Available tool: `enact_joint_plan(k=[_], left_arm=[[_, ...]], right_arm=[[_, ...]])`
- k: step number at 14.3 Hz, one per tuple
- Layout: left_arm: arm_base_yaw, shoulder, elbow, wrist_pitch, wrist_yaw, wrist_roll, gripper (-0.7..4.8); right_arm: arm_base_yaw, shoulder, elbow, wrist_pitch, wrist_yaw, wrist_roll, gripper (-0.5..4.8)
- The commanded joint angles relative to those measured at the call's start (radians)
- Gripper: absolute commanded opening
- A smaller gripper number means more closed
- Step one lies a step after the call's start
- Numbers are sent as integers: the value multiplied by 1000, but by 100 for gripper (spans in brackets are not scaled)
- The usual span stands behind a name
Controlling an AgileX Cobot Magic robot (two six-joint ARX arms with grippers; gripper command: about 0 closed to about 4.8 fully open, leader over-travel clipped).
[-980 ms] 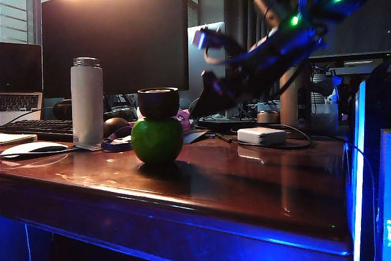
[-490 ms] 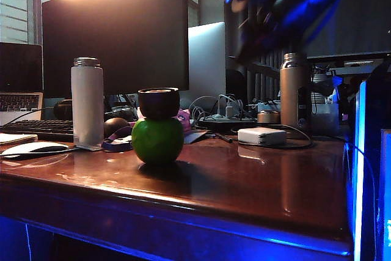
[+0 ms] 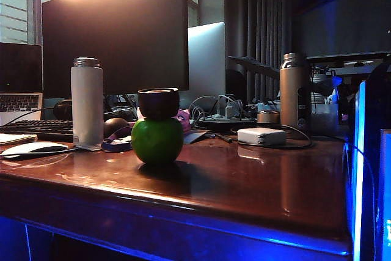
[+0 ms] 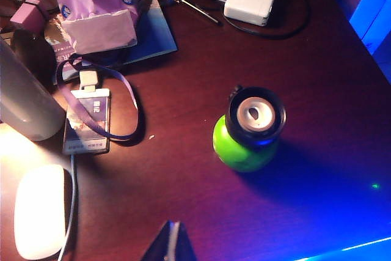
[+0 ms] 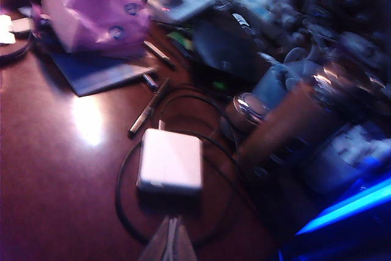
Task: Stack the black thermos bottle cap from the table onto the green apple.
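- The right end effector is seen pinched shut, empty, above a white charger.
- The left end effector is held closed, empty, over the counter.
- The cap is seated upright on the apple.

Dim room, blue glow and one harsh glare

A white light is blazing out above the monitor, blue light is washing the table's front edge, the green apple is casting a soft shadow, and the right wrist view is smearing with motion blur around the white charger.
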Motion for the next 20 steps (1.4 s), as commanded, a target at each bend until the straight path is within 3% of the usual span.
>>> enact_joint_plan(k=[1,5,11,20], left_arm=[[0,-3,4,12,5,3,-6],[-1,-3,4,12,5,3,-6],[0,-3,4,12,5,3,-6],[0,-3,4,12,5,3,-6]], right_arm=[[-38,-144,-132,48,-16,5,-4],[-101,-346,-392,173,-15,119,-4],[-203,-769,-777,199,-12,209,-4],[-238,-1126,-1026,101,34,316,-5]])
